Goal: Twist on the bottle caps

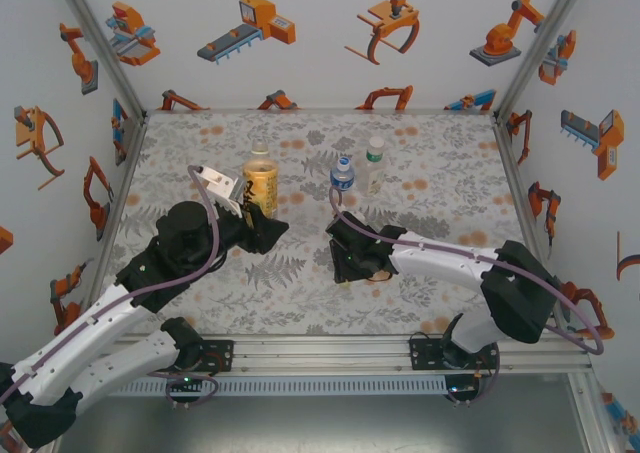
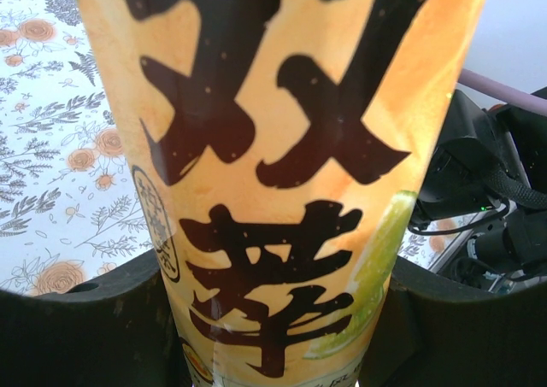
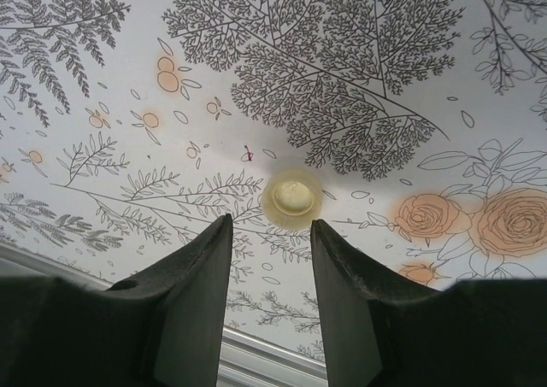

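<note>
On the floral mat (image 3: pixel 342 79), just beyond the tips of my right gripper (image 3: pixel 270 237), a pale round bottle cap (image 3: pixel 291 198) lay flat; I could not tell which face was up. My right fingers (image 3: pixel 192 301) stood a little apart with nothing between them. The cap sat roughly in line with the gap and looked about as wide as it.

On my other side, my left gripper (image 1: pixel 262 223) was clamped tight around the lower body of the yellow-labelled bottle (image 1: pixel 261 186), which was held upright well above the mat. The blue-labelled bottle (image 1: pixel 342 178) and the green-and-white bottle (image 1: pixel 374 163) stood just beside each other further right, apart from both my grippers.

I judged the step in hand to be picking up that cap. To do it well, I needed to spread my right fingers wider before reaching forward and down, so that neither tip nudged the rim first. A cap this small and light would likely skid on the mat or flip. Both pads should meet opposite sides of its wall together, low and square. Held level, it would meet the bottle's neck straight, and my left grip had to be firm enough that the bottle would not turn with it.
</note>
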Motion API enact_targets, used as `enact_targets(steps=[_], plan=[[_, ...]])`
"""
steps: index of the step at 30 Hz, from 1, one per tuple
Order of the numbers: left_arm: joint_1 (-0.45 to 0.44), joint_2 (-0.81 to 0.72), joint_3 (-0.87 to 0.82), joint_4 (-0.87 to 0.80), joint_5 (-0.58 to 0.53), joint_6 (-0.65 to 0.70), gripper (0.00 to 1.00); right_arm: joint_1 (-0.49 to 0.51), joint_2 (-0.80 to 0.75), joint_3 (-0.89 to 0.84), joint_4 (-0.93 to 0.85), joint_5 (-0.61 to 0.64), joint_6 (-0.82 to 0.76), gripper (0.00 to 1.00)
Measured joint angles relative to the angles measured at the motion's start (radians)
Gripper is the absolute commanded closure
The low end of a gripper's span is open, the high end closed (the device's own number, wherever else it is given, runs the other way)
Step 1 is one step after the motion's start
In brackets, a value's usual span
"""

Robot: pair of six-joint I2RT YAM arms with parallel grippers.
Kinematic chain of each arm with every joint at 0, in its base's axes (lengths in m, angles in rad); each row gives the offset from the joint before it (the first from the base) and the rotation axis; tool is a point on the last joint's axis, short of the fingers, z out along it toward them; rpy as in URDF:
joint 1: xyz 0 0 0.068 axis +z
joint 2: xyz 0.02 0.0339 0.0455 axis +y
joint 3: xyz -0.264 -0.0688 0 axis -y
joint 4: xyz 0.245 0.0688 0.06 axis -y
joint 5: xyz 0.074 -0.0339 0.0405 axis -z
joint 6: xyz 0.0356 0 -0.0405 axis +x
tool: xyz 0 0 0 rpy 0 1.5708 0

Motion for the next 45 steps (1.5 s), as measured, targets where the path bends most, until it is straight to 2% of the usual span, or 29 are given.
enact_targets(steps=[45], plan=[[0.000,0.002,-0.003,0.024,-0.021,-0.007,1.00,0.000,0.037,-0.010,0.014,-0.011,0.007,0.57]])
